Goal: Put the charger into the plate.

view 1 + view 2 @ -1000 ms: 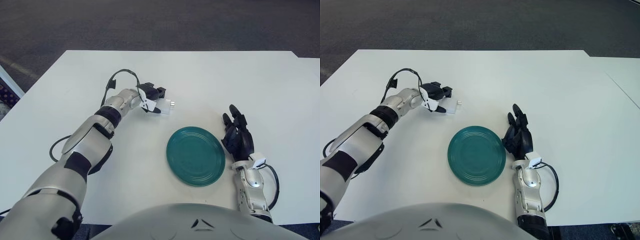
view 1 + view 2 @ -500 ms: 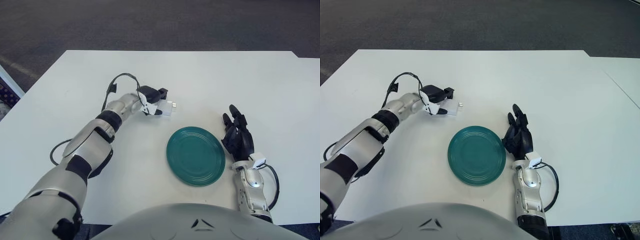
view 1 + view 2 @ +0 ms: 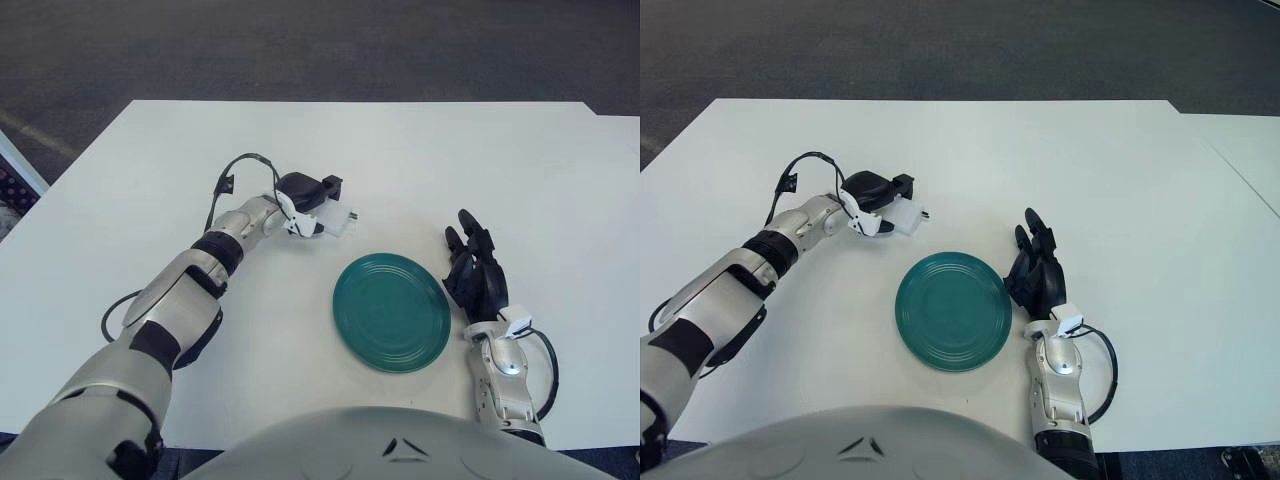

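A small white charger (image 3: pixel 334 217) with metal prongs is held in my left hand (image 3: pixel 312 203), lifted a little above the white table, up and to the left of the plate. The fingers are curled around it. It also shows in the right eye view (image 3: pixel 904 216). A teal round plate (image 3: pixel 391 312) lies on the table near the front, empty. My right hand (image 3: pixel 477 273) rests on the table just right of the plate, fingers relaxed, holding nothing.
The white table (image 3: pixel 480 170) extends widely behind and to both sides. A dark carpet floor (image 3: pixel 320 45) lies beyond its far edge. A black cable (image 3: pixel 238 172) loops off my left wrist.
My left hand has closed on the charger, lifted it off the table and carried it slightly right toward the plate. The right hand has not moved.
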You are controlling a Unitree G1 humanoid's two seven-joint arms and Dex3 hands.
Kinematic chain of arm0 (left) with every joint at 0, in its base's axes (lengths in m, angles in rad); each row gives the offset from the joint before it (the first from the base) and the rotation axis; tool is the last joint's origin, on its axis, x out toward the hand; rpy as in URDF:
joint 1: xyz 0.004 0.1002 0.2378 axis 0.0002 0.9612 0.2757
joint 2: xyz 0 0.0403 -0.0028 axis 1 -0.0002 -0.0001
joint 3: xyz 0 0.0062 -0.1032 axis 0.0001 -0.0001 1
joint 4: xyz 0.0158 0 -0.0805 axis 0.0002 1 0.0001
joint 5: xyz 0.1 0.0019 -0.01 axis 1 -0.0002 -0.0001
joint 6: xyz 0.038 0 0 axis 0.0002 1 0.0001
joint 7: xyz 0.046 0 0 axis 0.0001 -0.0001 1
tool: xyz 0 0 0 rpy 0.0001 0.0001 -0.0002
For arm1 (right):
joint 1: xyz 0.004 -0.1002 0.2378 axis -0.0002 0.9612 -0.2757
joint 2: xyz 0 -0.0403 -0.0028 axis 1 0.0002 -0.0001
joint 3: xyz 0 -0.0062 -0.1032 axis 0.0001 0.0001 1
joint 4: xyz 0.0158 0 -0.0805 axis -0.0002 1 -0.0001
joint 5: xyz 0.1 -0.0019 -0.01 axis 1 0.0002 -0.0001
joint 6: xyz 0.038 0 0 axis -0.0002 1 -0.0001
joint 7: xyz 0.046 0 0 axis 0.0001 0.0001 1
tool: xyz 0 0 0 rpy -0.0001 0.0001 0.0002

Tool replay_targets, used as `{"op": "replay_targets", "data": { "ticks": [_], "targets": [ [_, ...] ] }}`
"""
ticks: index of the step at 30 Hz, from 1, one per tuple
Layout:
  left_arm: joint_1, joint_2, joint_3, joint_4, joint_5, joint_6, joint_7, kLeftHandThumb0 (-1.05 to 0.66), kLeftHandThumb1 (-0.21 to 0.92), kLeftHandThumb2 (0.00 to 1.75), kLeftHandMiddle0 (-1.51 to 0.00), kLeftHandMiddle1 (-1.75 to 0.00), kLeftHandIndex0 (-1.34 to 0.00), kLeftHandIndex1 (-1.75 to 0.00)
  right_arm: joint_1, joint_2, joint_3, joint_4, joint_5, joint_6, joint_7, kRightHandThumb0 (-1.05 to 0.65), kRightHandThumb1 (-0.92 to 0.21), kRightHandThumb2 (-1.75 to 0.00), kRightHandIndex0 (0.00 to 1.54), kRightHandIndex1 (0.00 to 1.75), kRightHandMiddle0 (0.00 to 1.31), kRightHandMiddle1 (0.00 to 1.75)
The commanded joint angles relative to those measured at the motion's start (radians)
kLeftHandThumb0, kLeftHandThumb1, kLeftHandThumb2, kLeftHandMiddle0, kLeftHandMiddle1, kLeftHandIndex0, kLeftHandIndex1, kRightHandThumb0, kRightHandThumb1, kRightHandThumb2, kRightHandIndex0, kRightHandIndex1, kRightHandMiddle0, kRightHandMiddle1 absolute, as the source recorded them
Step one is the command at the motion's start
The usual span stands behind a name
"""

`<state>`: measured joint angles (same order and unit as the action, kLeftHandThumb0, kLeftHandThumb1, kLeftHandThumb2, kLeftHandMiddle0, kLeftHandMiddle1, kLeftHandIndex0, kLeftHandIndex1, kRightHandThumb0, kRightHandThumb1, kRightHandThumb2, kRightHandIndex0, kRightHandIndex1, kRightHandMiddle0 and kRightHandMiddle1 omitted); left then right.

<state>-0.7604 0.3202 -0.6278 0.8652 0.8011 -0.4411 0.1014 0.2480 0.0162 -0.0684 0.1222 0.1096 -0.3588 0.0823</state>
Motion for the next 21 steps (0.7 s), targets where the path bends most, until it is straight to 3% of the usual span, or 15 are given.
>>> {"op": "replay_targets", "data": {
  "ticks": [1, 12, 21],
  "targets": [
    [0.023, 0.051, 0.051, -0.116, -0.026, 0.009, -0.009, -0.53, 0.18, 1.49, -1.12, -1.75, -0.72, -1.75, 0.071, 0.012, 0.002, 0.087, 0.006, 0.102, -0.007, -0.90, -0.92, -0.97, 0.17, 0.01, 0.00, 0.35],
    [0.091, 0.109, 0.189, -0.406, -0.082, 0.014, -0.002, -0.52, 0.20, 1.45, -1.13, -1.75, -0.71, -1.75, 0.072, 0.012, 0.002, 0.080, 0.008, 0.112, -0.007, -0.90, -0.92, -0.95, 0.16, 0.00, 0.00, 0.34],
    [0.159, 0.091, 0.266, -0.691, -0.108, 0.117, -0.078, -0.52, 0.21, 1.45, -1.14, -1.75, -0.70, -1.75, 0.075, 0.009, 0.004, 0.075, 0.003, 0.115, -0.007, -0.91, -0.92, -0.95, 0.15, 0.00, 0.00, 0.33]
  ]
}}
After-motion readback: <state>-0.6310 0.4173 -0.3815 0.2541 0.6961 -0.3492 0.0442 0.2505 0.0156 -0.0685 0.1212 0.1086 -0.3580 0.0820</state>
